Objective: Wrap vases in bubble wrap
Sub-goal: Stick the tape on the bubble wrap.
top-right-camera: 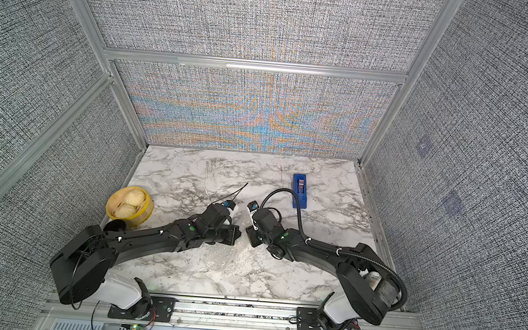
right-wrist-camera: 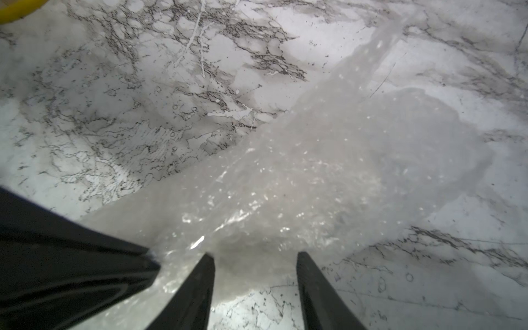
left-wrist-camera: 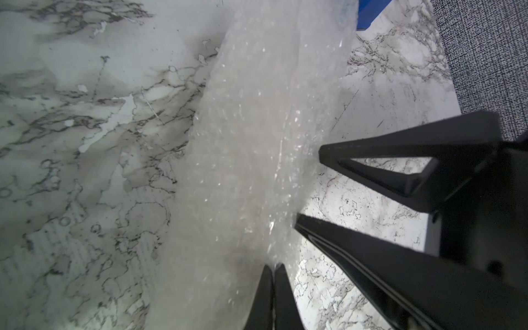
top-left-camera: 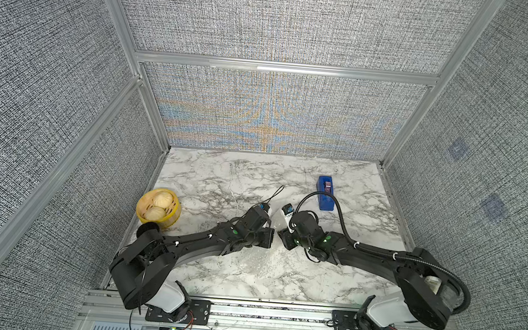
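Left end effector (left-wrist-camera: 274, 267) is pinched together on the bubble wrap (left-wrist-camera: 243, 143), and the right end effector (right-wrist-camera: 254, 255) stands apart astride the same bunched sheet, just 6 o'clock of the surface's (top-left-camera: 223, 175) centre. Only the wrist views show this. Both top views instead show a blue tape dispenser (top-left-camera: 326, 193) at 1 o'clock and a yellow bun basket (top-left-camera: 158, 208) at 9 o'clock, and lettering on the right wrist's white tag (top-left-camera: 287, 217) is too small to read.

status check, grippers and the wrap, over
Left gripper shut on the bubble wrap. Right gripper open, over the wrap. Vase not visible, maybe under the wrap. Blue dispenser and yellow basket stand apart from it.
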